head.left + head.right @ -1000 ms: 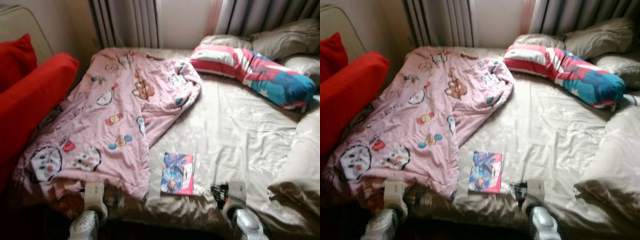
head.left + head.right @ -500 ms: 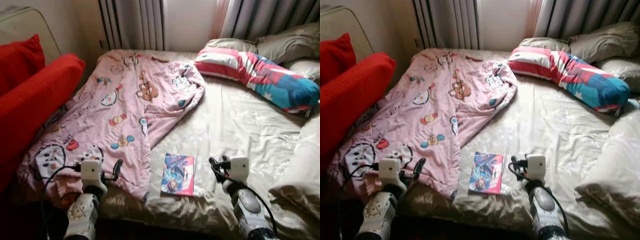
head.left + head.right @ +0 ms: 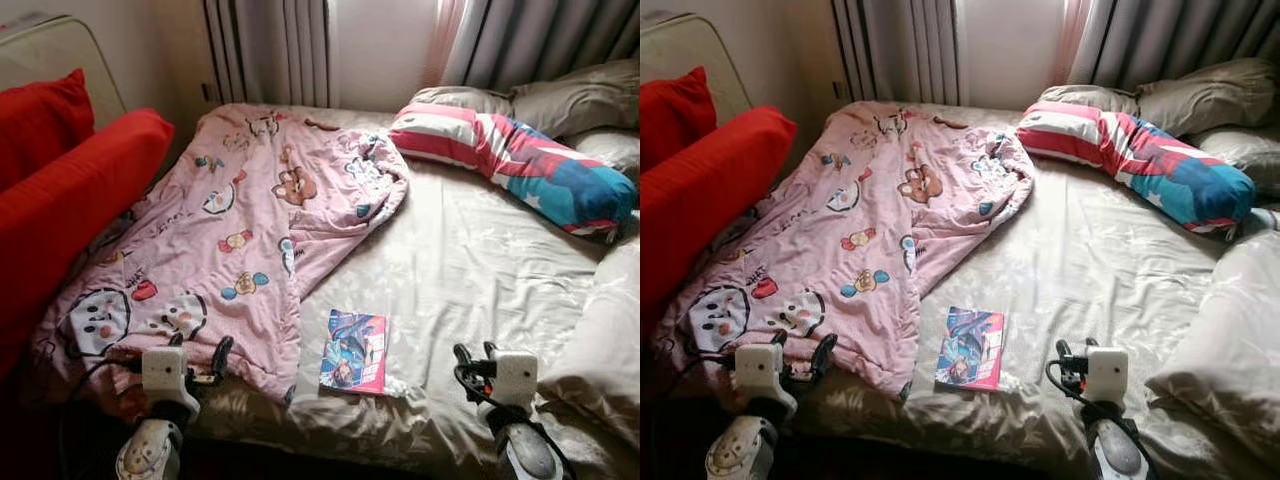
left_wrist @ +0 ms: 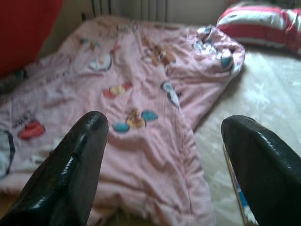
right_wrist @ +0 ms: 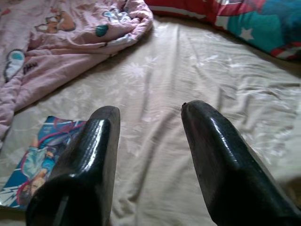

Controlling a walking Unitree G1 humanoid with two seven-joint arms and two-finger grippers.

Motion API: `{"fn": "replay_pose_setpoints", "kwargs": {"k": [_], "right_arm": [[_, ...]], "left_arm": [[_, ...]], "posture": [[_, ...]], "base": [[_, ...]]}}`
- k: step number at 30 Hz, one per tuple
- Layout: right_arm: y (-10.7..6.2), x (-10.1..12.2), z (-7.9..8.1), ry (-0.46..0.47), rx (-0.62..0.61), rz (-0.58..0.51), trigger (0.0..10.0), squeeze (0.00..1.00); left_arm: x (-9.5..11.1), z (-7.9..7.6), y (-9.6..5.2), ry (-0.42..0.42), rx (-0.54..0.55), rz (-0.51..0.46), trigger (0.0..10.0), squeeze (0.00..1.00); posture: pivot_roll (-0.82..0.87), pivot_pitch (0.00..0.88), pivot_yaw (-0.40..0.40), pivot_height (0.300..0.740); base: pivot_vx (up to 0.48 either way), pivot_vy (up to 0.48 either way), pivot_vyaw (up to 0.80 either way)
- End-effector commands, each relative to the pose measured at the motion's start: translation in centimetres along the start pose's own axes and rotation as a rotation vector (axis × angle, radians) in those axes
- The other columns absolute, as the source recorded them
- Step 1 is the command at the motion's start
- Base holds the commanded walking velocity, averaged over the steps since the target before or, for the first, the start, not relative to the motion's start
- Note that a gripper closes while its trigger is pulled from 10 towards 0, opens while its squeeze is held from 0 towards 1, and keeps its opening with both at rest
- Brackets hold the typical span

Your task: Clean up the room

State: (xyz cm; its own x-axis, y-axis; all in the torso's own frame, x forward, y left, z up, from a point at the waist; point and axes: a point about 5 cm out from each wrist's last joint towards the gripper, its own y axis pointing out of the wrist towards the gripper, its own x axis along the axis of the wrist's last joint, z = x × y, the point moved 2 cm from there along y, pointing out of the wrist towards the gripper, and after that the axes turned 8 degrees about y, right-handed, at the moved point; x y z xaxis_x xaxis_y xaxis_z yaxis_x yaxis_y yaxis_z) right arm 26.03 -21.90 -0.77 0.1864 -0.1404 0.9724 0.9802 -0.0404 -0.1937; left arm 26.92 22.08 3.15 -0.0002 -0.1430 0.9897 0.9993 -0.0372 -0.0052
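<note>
We see a thin, bright picture book [image 3: 354,351] lying flat on the beige bed sheet [image 3: 480,270], just beside the edge of the soft pink cartoon blanket [image 3: 220,240]. Our left gripper [image 4: 164,155] and right gripper [image 5: 148,155] both hover spread wide, holding nothing. We think the book is light, bendy and slippery, so we should pinch one edge.

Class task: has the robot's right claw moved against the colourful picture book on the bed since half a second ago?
Yes. The right claw has drawn back toward the robot and further right of the colourful picture book, toward the bed's near edge.
</note>
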Motion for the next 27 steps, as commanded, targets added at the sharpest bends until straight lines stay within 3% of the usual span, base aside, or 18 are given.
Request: {"fn": "replay_pose_setpoints", "kwargs": {"k": [1,7,13,18,19,27], "right_arm": [[-0.2,0.4,0.0,0.002,0.000,-0.038,10.0,0.00],[-1.4,0.6,-0.2,0.003,-0.014,-0.077,10.0,0.00],[-1.2,1.2,-0.5,0.006,-0.017,-0.089,10.0,0.00],[-0.8,1.3,-0.1,0.011,0.004,-0.074,10.0,0.00],[-0.5,1.3,0.7,0.017,0.026,-0.066,10.0,0.00],[-0.3,1.1,1.4,0.004,0.055,-0.041,10.0,0.00]], "left_arm": [[0.1,0.6,-0.4,0.000,0.005,0.003,10.0,0.00],[-0.3,0.6,-1.2,0.000,-0.013,0.032,10.0,0.00],[-0.5,0.1,-1.4,-0.010,-0.021,0.051,10.0,0.00],[-0.5,1.0,-2.0,-0.001,-0.001,0.058,10.0,0.00],[-0.4,1.8,-2.1,0.008,0.014,0.061,10.0,0.00],[0.6,1.8,-1.2,0.017,-0.009,0.043,10.0,0.00]], "posture": [[-0.01,0.000,0.017,0.740],[-0.01,0.000,0.026,0.740],[0.00,0.000,0.015,0.740],[0.04,0.000,0.000,0.740],[0.05,0.000,0.009,0.740],[0.03,0.000,0.005,0.740]], "base": [[0.000,0.000,0.00],[0.000,0.000,0.00],[0.000,0.000,0.00],[0.000,0.000,0.00],[0.000,0.000,0.00],[0.000,0.000,0.00]]}}
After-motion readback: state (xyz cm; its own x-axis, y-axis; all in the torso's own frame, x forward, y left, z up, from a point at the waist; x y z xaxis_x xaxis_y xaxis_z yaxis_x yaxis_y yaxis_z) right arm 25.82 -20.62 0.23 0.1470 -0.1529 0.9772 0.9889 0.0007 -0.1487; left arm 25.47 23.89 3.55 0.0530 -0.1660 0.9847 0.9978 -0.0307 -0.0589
